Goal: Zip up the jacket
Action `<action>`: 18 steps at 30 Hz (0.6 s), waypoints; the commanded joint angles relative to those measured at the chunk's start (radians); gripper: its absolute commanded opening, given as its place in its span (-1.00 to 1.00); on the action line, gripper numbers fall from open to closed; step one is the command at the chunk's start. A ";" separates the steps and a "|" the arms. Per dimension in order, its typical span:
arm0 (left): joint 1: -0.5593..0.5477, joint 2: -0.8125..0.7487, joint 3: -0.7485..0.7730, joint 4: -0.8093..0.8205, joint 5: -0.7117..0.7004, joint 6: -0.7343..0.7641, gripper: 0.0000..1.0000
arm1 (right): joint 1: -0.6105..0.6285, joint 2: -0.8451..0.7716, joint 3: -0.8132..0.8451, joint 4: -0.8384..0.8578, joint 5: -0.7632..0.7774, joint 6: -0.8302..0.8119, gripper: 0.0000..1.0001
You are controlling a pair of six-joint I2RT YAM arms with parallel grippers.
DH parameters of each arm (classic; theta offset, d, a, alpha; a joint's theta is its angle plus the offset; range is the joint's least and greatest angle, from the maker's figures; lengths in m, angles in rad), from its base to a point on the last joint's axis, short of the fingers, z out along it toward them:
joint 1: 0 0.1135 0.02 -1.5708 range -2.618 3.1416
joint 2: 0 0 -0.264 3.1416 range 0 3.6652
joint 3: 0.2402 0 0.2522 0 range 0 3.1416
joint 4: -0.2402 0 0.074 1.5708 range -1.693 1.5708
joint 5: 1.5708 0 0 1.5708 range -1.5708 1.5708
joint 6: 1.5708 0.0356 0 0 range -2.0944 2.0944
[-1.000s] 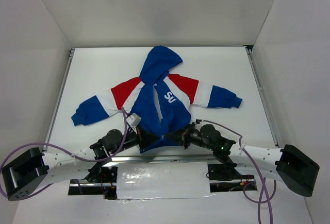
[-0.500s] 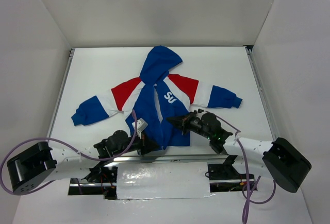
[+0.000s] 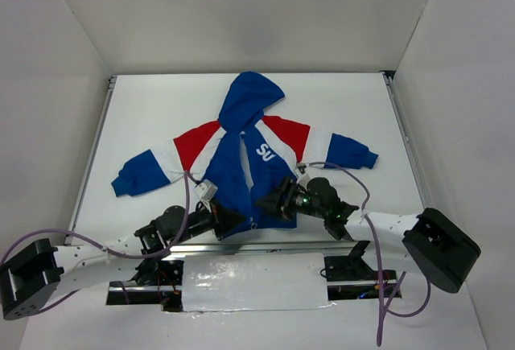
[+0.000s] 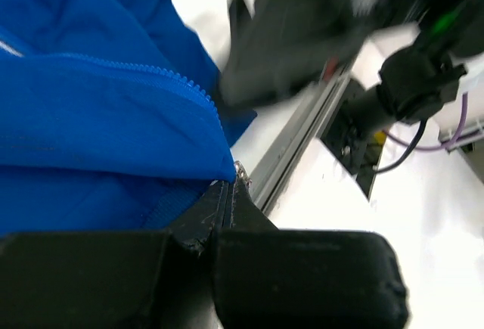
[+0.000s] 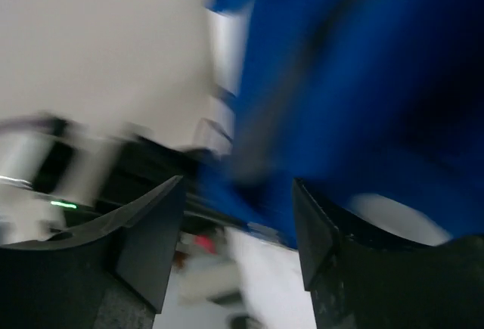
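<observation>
The jacket lies flat on the white table with its hood at the far end, and its front is open along the zipper. My left gripper is shut on the bottom hem corner of the jacket, beside the blue zipper teeth; its fingertips are pressed together. My right gripper hovers over the lower right front panel. The right wrist view is blurred, but it shows my right gripper open, with blue jacket cloth, my black left gripper and white table beyond the jaws and nothing held.
A metal rail runs along the table's near edge just below the hem and shows beside the left fingers as rail. A white plate lies between the arm bases. White walls enclose the table on three sides.
The right gripper was shut at the hem, then swung up and right. It has now come back down and left over the jacket and opened. The left gripper keeps its grip on the hem.
</observation>
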 commanded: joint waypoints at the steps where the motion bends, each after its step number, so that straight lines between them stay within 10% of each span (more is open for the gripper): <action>1: -0.005 -0.060 -0.009 0.001 -0.064 -0.014 -1.00 | 0.018 -0.024 -0.096 0.044 -0.079 -0.214 0.30; 18: -0.002 -0.130 -0.035 -0.035 -0.044 -0.005 -1.00 | 0.024 0.023 -0.174 0.351 -0.188 -0.348 0.07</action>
